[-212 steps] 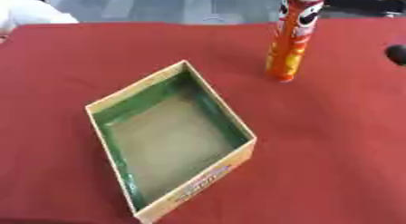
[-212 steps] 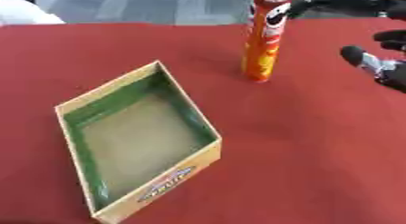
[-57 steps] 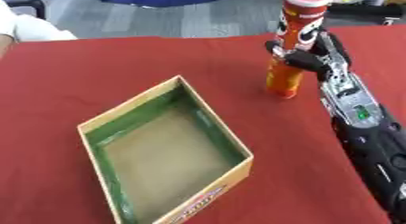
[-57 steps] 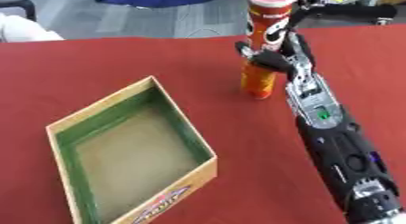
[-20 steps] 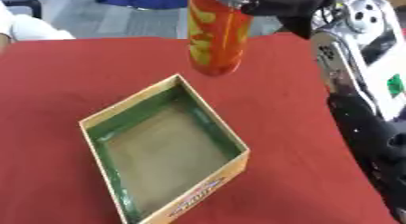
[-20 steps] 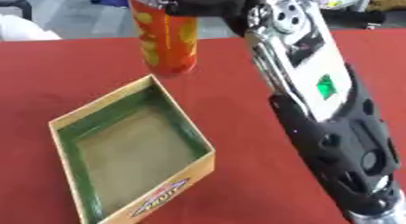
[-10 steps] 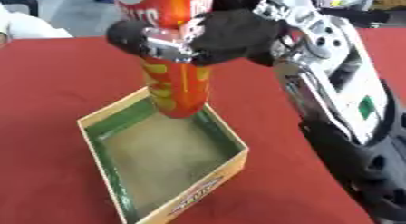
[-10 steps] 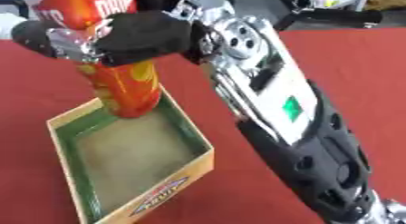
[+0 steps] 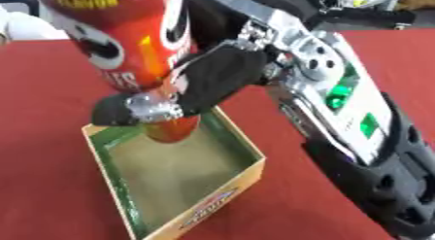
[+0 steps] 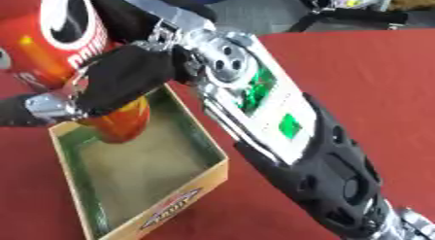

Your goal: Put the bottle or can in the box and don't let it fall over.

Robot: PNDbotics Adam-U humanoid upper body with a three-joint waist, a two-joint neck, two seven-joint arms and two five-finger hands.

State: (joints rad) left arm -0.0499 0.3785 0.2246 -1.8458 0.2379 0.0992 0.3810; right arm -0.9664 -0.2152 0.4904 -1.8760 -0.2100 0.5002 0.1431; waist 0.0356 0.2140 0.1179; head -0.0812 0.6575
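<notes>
Can: we see a tall red-orange tube with a face logo, held up close to the camera, roughly upright with a slight tilt. Its lower end hangs over the far end of the box; we cannot tell whether it touches the floor inside.
Right hand: black fingers and thumb curled round the can's lower half, clamped on it. The arm comes in from the right, silver with green lights, filling much of the view.
Left hand: we find it in neither view.
Box: open cardboard tray, green along the inner walls, tan floor, printed logo on the near outer wall. It sits skewed on the cloth, one corner toward us.
Cloth: red, covering the table under the box.
</notes>
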